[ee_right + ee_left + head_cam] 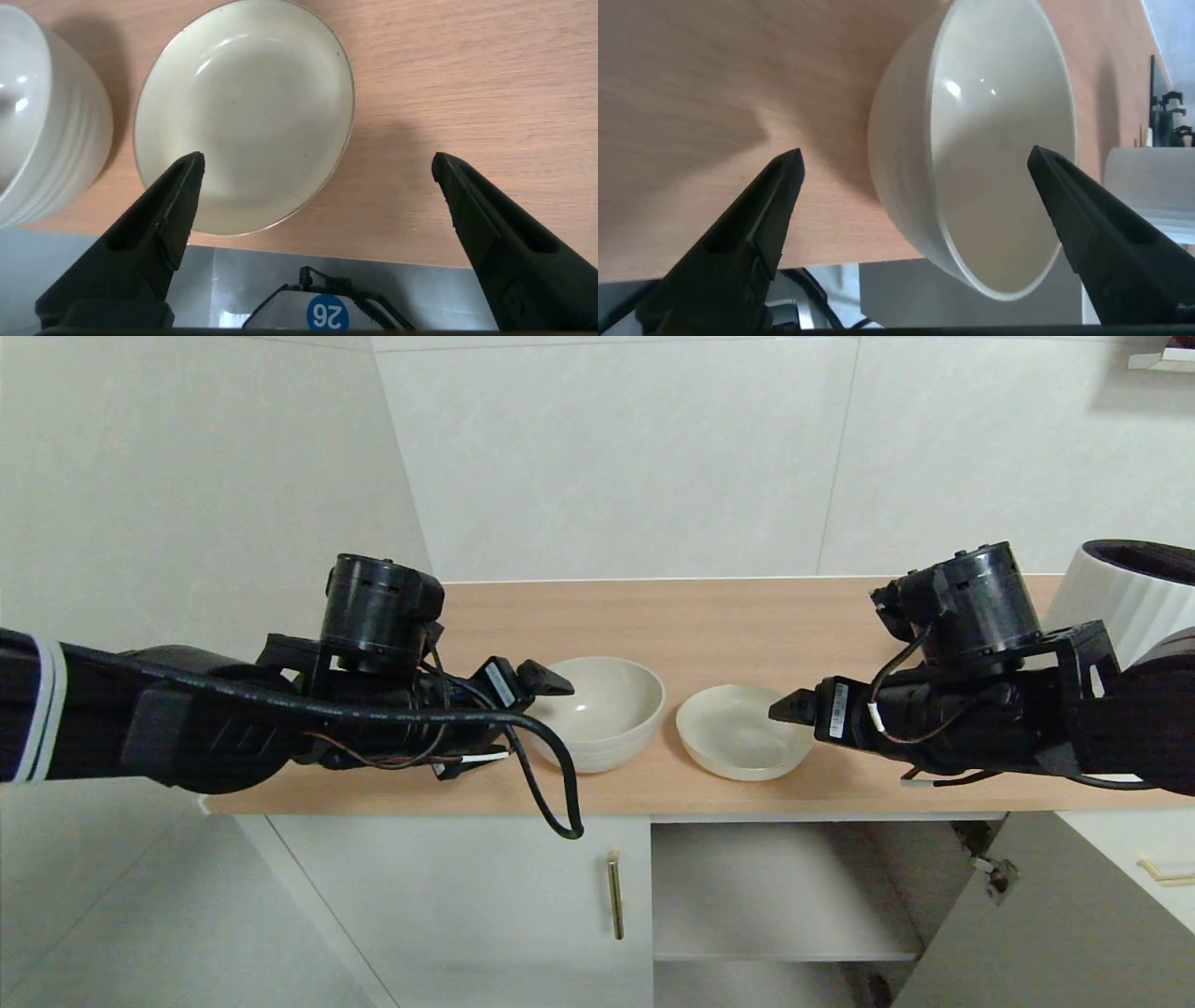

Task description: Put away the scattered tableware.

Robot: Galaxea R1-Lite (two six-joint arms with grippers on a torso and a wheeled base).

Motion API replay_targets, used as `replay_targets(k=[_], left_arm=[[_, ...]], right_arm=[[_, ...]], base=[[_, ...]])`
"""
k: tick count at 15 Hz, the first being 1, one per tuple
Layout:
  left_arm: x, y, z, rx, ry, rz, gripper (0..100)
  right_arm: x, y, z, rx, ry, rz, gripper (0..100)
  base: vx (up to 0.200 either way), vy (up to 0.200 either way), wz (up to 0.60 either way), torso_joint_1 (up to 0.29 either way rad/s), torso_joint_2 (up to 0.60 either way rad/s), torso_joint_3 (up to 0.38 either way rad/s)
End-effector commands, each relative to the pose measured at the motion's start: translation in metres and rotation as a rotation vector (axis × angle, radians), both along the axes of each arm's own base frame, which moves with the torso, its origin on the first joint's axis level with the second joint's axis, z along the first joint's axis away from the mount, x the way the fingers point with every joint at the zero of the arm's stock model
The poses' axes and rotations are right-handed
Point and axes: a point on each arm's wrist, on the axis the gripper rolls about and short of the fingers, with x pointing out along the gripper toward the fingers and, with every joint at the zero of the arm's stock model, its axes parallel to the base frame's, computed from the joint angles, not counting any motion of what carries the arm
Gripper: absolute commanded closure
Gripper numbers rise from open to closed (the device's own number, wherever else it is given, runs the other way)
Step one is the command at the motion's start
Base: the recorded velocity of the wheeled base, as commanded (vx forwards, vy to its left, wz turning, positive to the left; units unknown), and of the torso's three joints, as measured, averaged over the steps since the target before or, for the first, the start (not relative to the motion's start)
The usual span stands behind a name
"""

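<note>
On the wooden countertop (747,616) stand a deep cream bowl (611,705) and, to its right, a shallow cream dish (738,737). My left gripper (546,686) hovers at the deep bowl's left rim. In the left wrist view that gripper (915,161) is open, and the bowl (999,159) sits between its fingers (752,238). My right gripper (792,707) hovers over the dish's right edge. It (318,168) is open above the dish (243,121), holding nothing. The deep bowl (42,121) lies beside the dish.
A white ribbed container (1120,597) stands at the counter's right end. Below, the left cabinet door with a gold handle (613,894) is closed. The right door (1046,915) hangs open, showing a bare shelf (775,896). Tiled walls close in behind and to the left.
</note>
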Motion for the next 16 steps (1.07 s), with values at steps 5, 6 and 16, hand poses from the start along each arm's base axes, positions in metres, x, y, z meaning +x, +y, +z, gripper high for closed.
replay_targets(k=[5,6,16], left_arm=[[0.002,-0.001,-0.004,0.005,0.012,0.0,100],[0.002,-0.001,-0.004,0.005,0.012,0.002,100],[0.0,0.0,-0.001,0.002,0.005,0.0,100]], right_arm=[[0.0,0.001,-0.001,-0.001,0.002,0.002,0],[0.0,0.001,-0.001,-0.001,0.002,0.002,0],[0.015,0.008,-0.018,-0.068,-0.011,-0.08,0]], base=[[0.0,0.0,0.0,0.0,0.0,0.0],[0.0,0.0,0.0,0.0,0.0,0.0],[0.0,0.0,0.0,0.0,0.0,0.0]])
